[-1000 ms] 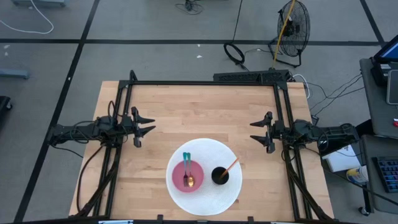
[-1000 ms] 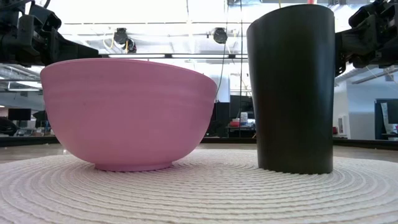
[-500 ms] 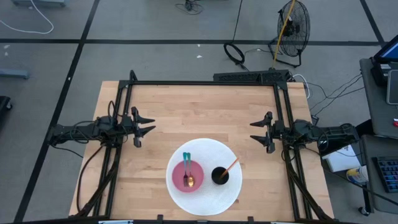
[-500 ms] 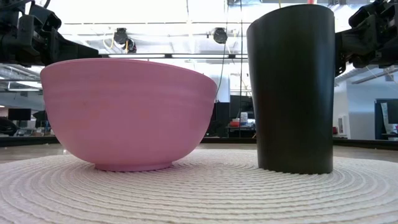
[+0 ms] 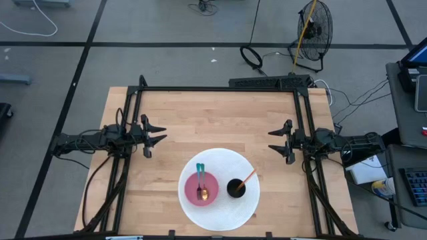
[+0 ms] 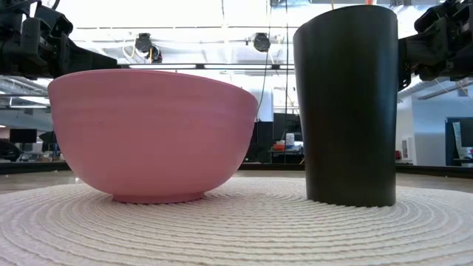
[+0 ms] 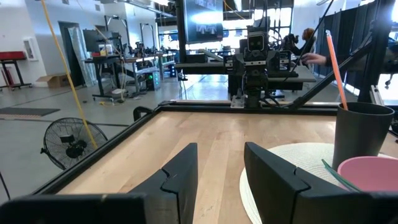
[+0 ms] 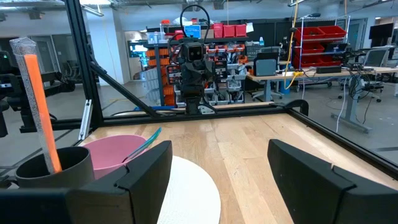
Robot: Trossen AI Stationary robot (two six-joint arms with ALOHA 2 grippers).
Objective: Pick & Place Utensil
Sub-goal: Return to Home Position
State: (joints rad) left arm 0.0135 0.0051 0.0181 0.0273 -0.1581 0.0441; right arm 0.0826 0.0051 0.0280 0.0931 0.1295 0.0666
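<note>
Two arms sit well clear of the white mat (image 5: 220,165), one on either side of it, and to my eye the homing move is all but finished. The left pincer (image 5: 160,133) hangs over the bare counter (image 5: 213,113) well off the mat's left edge. Its fingers are parted with nothing between them. The right pincer (image 5: 272,140) mirrors it off the mat's right edge, spread wide and just as empty. To finish this well, I'd say, any last settling should be slow and kept outside the mat, with no sweep across it. The one thing worth minding is the orange straw (image 5: 247,177), which rises above everything else on the mat and leans towards the right arm's side. That arm should pull back and away, not dip towards it. Now the containers. The pink bowl (image 5: 187,189) stands upright on the mat's left half, and the green spoon (image 5: 199,171) lies in it with its handle poking over the rim towards the mat's far edge. Something golden also shows in the bowl, though I can't tell whether it is the spoon's own end or another piece. The black cup (image 6: 347,111) stands upright on the mat's right half, just beside the bowl but not touching it. The straw stands inside the cup, propped against its rim.
</note>
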